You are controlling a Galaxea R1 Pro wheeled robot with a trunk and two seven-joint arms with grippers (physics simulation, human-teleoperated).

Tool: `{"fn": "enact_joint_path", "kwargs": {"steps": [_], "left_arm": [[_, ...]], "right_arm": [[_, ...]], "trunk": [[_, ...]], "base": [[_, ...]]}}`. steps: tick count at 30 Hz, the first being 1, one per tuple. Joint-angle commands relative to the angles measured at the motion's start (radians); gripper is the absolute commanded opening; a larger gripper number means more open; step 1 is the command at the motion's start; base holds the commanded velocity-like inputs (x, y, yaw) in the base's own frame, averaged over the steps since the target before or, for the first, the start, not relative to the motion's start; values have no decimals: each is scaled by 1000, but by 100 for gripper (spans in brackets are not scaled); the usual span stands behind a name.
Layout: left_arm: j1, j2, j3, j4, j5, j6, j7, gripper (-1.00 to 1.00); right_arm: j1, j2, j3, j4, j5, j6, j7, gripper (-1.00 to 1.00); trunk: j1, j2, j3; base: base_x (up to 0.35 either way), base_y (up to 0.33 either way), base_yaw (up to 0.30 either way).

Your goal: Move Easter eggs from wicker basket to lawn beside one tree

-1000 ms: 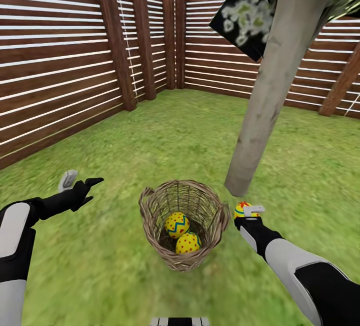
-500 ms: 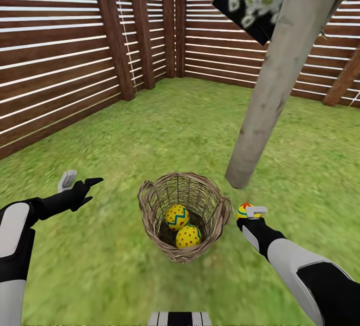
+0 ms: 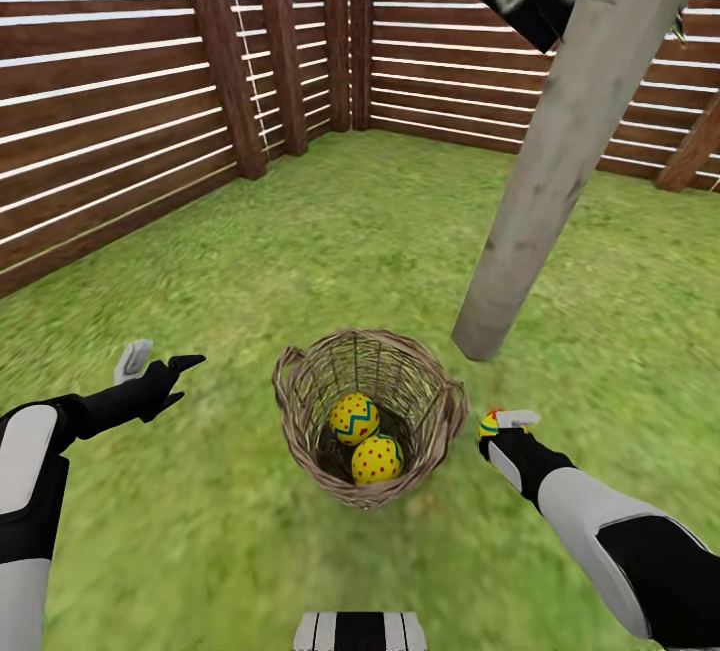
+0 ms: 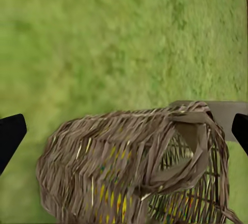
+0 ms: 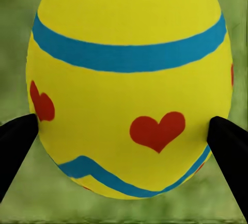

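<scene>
Now the right hand [image 3: 497, 423] grips one Easter egg [image 5: 129, 84] beside the wicker basket [image 3: 300, 411]. Two eggs [image 3: 365, 439] lie inside; the left hand [image 3: 160, 367] hangs spread wide.

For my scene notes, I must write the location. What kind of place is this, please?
Most likely a fenced garden or backyard: a grass lawn, a reddish-brown slatted wooden fence around it, and a tree with a pale trunk beside a wicker basket.

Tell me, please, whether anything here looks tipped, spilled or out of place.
Nothing stands out. The wicker basket stands upright on the lawn beside the tree, with two Easter eggs inside. The right claw grips the third egg.
</scene>
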Motion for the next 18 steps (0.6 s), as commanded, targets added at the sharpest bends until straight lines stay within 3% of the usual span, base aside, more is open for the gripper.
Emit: {"fn": "enact_joint_path", "kwargs": {"steps": [1,11,13,18], "left_arm": [[-1,0,1,-1,11,3,10,100],[0,0,2,1,11,3,10,100],[0,-1,19,2,11,3,10,100],[-1,2,34,4,11,3,10,100]], "right_arm": [[-1,-5,7,-3,-10,15,-4,-100],[-2,-23,-23,-7,-7,-6,2,-100],[-2,-22,-23,-7,-7,-18,2,-100],[-2,-21,-24,-8,-7,-21,2,-100]], "trunk": [[0,-1,-5],[5,-3,-43],[6,-3,-51],[8,-5,-70]], "base": [[0,0,0],[0,0,0],[12,0,0],[247,0,0]]}}
